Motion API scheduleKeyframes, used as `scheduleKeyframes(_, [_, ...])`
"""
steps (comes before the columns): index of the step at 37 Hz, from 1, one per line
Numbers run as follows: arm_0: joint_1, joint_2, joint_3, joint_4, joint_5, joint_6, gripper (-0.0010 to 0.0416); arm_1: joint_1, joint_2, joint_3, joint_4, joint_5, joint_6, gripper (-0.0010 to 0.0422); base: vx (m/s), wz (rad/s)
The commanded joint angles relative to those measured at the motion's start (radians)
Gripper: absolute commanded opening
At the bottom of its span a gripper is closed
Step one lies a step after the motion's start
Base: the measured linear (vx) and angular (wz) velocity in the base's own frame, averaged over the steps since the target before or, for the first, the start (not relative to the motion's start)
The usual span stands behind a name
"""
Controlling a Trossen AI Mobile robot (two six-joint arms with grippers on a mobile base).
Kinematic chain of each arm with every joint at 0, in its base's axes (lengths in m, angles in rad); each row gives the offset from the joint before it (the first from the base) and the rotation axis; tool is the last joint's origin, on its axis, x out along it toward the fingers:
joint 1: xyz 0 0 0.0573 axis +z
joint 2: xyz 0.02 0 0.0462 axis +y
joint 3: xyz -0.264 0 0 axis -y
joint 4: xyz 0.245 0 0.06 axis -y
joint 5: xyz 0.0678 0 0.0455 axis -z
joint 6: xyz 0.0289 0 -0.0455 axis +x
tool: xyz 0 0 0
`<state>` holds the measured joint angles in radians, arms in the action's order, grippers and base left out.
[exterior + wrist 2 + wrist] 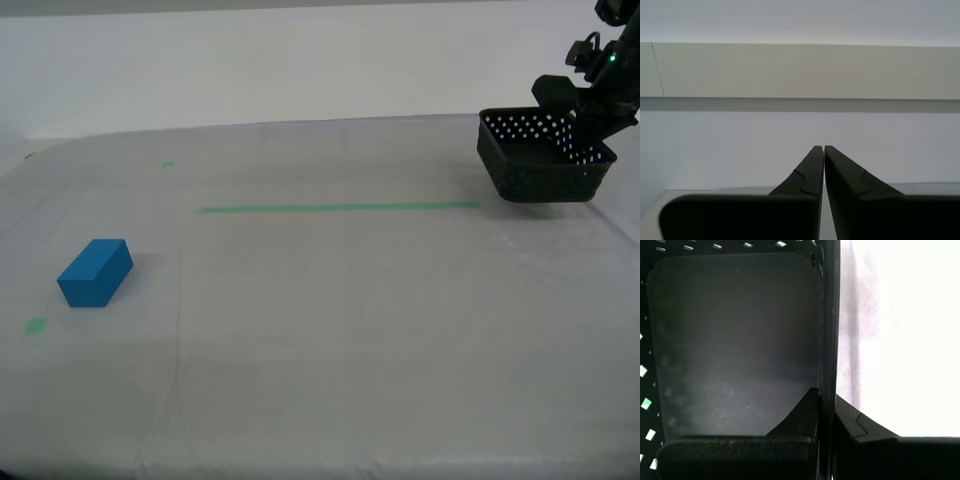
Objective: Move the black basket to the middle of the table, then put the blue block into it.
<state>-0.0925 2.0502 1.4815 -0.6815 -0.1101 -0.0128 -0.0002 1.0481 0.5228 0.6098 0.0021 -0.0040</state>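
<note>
The black basket (540, 158) hangs tilted just above the table (330, 330) at the exterior view's far right, past the end of the green tape line. My first gripper (590, 125) is shut on the basket's wall; the first wrist view looks down into the basket's floor (735, 340) with one finger inside the wall (828, 330) and the other outside. The blue block (95, 272) lies on the cloth at the exterior view's left. My second gripper (823, 150) is shut with nothing in it, facing a pale wall, and does not appear in the exterior view.
A long green tape line (338, 208) crosses the table's middle. Small green tape bits lie near the block (36, 325) and at the far left of the exterior view (168, 164). The table's back edge runs just behind the basket.
</note>
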Motion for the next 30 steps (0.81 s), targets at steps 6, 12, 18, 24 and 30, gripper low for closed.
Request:
scheduleKeyframes(6, [0.015,-0.061,0.000,-0.048,-0.005,0.026,-0.0001,0.000,0.000,0.001,0.005,0.002,0.002,0.0000,0.000,0.000])
scheduleKeyframes(12, [0.028,-0.089,0.000,-0.071,-0.005,0.040,-0.0001,0.000,0.000,0.000,0.005,0.002,0.002,0.0000,0.000,0.000])
scheduleKeyframes(18, [0.050,-0.111,0.000,-0.095,-0.005,0.068,-0.0001,0.000,0.000,0.000,0.005,0.002,0.002,0.0000,0.000,0.000])
scheduleKeyframes(24, [0.081,-0.130,0.000,-0.105,-0.005,0.094,-0.0001,0.000,0.000,0.000,0.005,0.002,0.002,0.0000,0.000,0.000])
scheduleKeyframes(30, [0.125,-0.139,0.000,-0.113,-0.005,0.119,-0.0001,0.000,0.000,0.000,0.005,0.002,0.002,0.0000,0.000,0.000])
